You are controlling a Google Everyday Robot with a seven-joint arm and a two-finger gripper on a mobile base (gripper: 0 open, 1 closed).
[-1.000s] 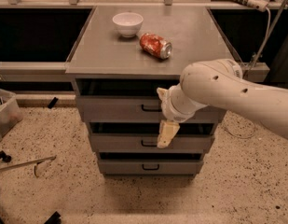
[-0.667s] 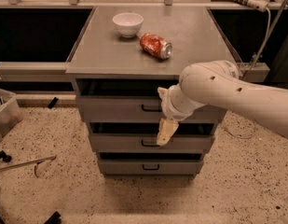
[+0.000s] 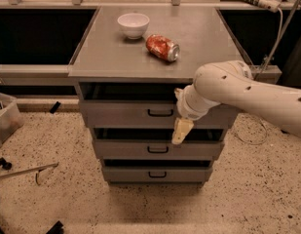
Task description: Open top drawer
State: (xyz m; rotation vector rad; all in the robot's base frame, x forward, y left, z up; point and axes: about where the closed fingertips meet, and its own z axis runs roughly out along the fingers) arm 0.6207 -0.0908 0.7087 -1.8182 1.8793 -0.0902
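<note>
The top drawer [image 3: 121, 115] is the widest grey front of the three, just under the cabinet's top, with a small black loop handle [image 3: 160, 113] at its centre. A dark gap shows above its front. My gripper [image 3: 181, 130] hangs down from the white arm [image 3: 237, 89], which reaches in from the right. It sits just right of the handle and a little below it, in front of the drawer's lower edge. I cannot tell whether it touches the handle.
A white bowl [image 3: 133, 23] and a red can [image 3: 162, 48] lying on its side sit on the cabinet top [image 3: 101, 52]. Two narrower drawers [image 3: 125, 149] [image 3: 125, 173] lie below. A bin [image 3: 5, 121] and a rod [image 3: 28, 170] are on the speckled floor at left.
My gripper has shifted slightly to the right, closer to the top drawer's front. The drawer does not look moved.
</note>
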